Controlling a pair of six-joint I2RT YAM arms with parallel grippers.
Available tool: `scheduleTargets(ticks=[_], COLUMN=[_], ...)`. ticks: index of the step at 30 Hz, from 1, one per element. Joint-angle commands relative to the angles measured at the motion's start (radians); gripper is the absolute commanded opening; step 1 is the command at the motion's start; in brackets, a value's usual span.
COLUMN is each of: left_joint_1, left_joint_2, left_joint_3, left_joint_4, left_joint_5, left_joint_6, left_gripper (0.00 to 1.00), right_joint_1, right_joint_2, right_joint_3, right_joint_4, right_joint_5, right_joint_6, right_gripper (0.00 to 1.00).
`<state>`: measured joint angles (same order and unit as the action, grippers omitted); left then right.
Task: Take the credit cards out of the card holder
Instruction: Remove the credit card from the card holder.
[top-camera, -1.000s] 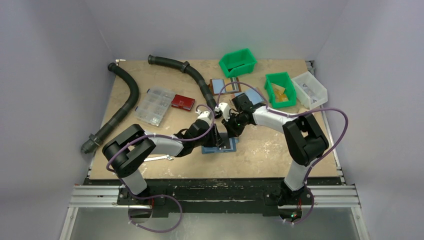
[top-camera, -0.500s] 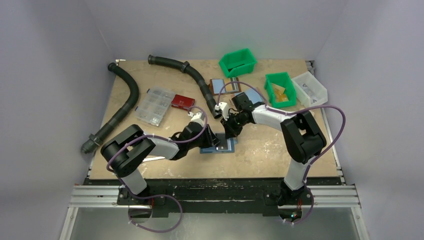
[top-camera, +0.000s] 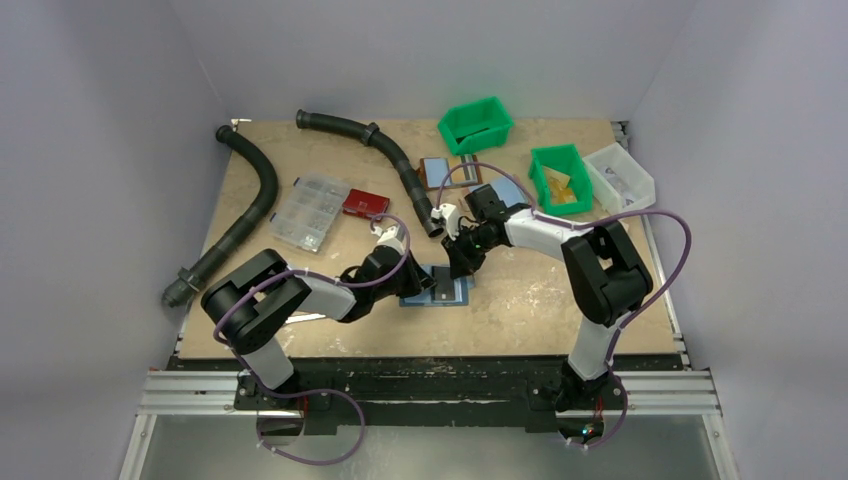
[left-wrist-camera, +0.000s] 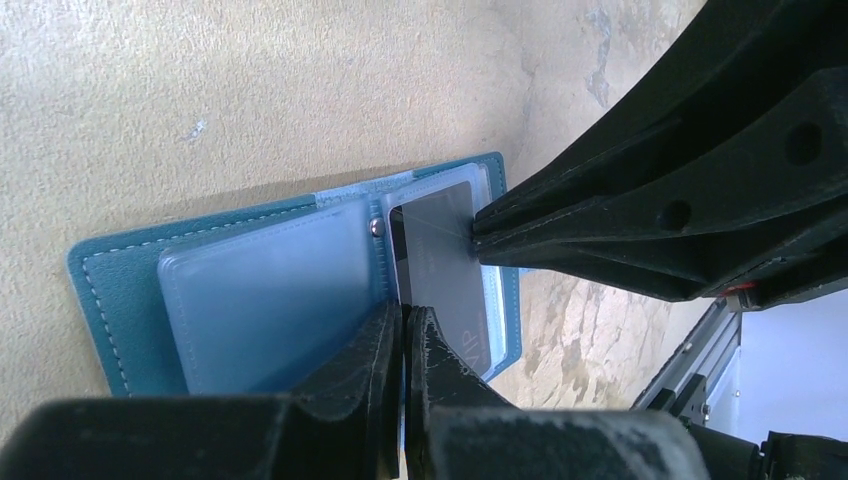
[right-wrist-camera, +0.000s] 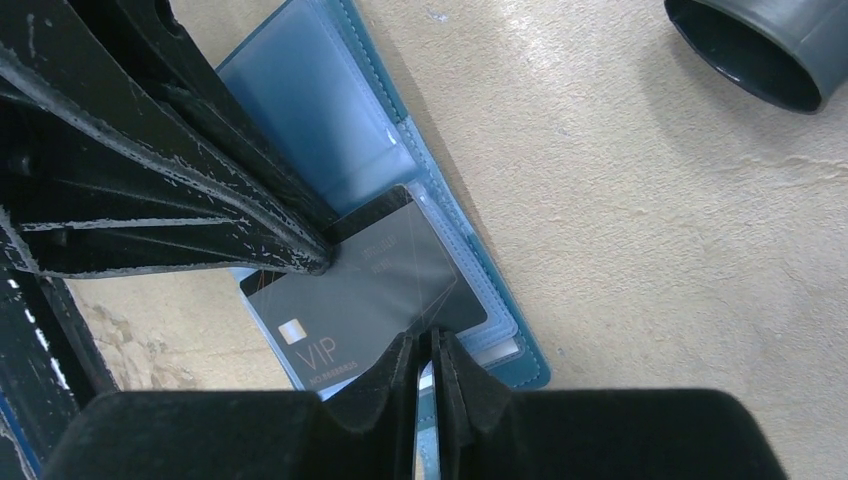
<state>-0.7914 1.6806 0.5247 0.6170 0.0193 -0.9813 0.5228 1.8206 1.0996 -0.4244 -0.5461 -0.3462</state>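
Card holder (left-wrist-camera: 115, 300): lying open on tabletop (right-wrist-camera: 650, 250). Dark VIP card (right-wrist-camera: 380, 280) pinched by closed left end effector (left-wrist-camera: 403, 335); right end effector (right-wrist-camera: 427, 350) narrow at card's edge, grip unclear.

Soft, even light from above fills the overhead view. The table (top-camera: 520, 300) reads pale beige, shadows under the arms are faint and diffuse, and small things look slightly soft. Both wrist views are bright. In the left one the left gripper (left-wrist-camera: 402, 318) darkens and blurs toward the bottom edge, the card holder (left-wrist-camera: 120, 290) stays sharp, and the lower right corner washes out white. In the right one the right gripper (right-wrist-camera: 428, 345) blurs likewise. The card (right-wrist-camera: 380, 280) carries a dull sheen, its lettering crisp.
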Motion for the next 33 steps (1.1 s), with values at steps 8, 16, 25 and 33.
scheduleTargets(ticks=[8,16,25,33], left_joint_1=[0.029,0.039,0.043,0.054], left_joint_2=[0.034,0.035,0.016,0.001], left_joint_3=[-0.081,-0.095,-0.092,-0.099], left_joint_4=[0.201,0.202,0.123,0.109], left_joint_5=[0.125,0.133,0.123,0.140], left_joint_6=[-0.046,-0.044,-0.007,0.003], left_gripper=[0.00,0.00,0.00,0.00], right_joint_1=[0.000,0.000,0.000,0.000], right_joint_2=[0.006,0.014,0.023,0.025], right_joint_3=[-0.004,-0.007,-0.007,-0.007], right_joint_4=[0.022,0.032,0.032,0.029], right_joint_5=[0.037,0.102,0.129,0.137], right_joint_6=[0.040,0.050,0.052,0.049], right_gripper=[0.24,0.29,0.32,0.36])
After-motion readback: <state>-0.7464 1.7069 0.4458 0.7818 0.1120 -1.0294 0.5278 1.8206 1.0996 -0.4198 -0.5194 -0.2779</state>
